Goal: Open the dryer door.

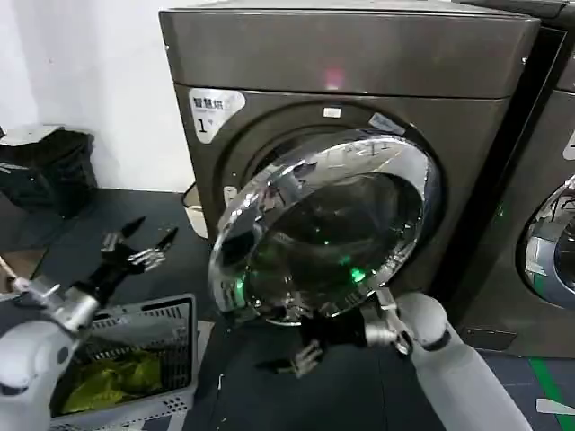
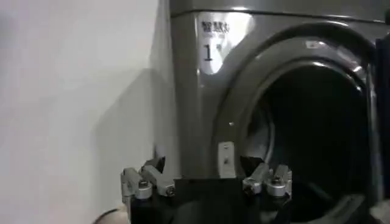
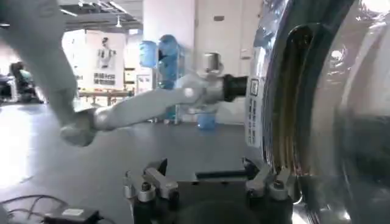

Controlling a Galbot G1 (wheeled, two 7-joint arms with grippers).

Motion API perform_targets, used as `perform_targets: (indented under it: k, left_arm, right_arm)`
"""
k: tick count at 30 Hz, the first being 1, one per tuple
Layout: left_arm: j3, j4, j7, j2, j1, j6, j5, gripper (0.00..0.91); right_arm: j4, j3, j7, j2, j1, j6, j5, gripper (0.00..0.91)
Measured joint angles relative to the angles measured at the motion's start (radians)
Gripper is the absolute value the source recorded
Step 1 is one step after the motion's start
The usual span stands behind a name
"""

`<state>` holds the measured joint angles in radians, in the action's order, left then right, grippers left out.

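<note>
The big boxy grey-bronze metal dryer (image 1: 359, 99) with the silver "1" label stands against the white wall, and its large round porthole door (image 1: 328, 229), wide shiny chrome ring around dark tinted glass, is already off its seat, swung out partway on the hinge at the dryer's right side, free edge towards the room. The right gripper (image 1: 310, 350) sits low under the door's bottom rim, fingers spread apart with nothing clamped between them; from its wrist, one fingertip (image 3: 277, 185) is right against the chrome edge (image 3: 268, 91), so I'd say it's nudging rather than gripping. The left gripper (image 1: 135, 256) hangs well off to the dryer's left, above a grey plastic laundry basket (image 1: 171, 319) holding something yellow-green, fingers wide and empty; its wrist camera looks straight into the dark drum opening (image 2: 317, 134). My read: the latch is beaten, the mouth is exposed, the job well along. What's left is carrying the door further round to stand fully open, clear of the neighbouring machine's chrome-ringed door (image 1: 552, 238).
</note>
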<state>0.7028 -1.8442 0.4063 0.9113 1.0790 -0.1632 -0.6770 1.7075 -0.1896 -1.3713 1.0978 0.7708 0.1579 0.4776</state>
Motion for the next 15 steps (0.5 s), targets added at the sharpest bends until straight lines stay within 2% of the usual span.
perform_targets:
  k: [4,6,12,15]
  left_arm:
    - [-0.146,0.087,0.036,-0.046,-0.117,0.03,-0.077,0.907]
    - [-0.222,0.126,0.055,-0.054,-0.181,0.03,-0.111,0.907]
    - [-0.417,0.197,0.126,-0.019,-0.339,0.027,-0.118,0.907]
    - [-0.474,0.198,0.139,0.006,-0.38,0.022,-0.106,0.907]
  right_arm:
    - [0.041,-0.101,-0.013,-0.032,0.067,-0.017,0.031,0.907]
    - [0.06,-0.179,-0.007,-0.032,0.11,-0.029,-0.003,0.907]
    - [0.112,-0.501,0.033,0.02,0.253,-0.049,-0.027,0.907]
    - [0.153,-0.67,0.089,0.033,0.327,-0.042,0.006,0.907]
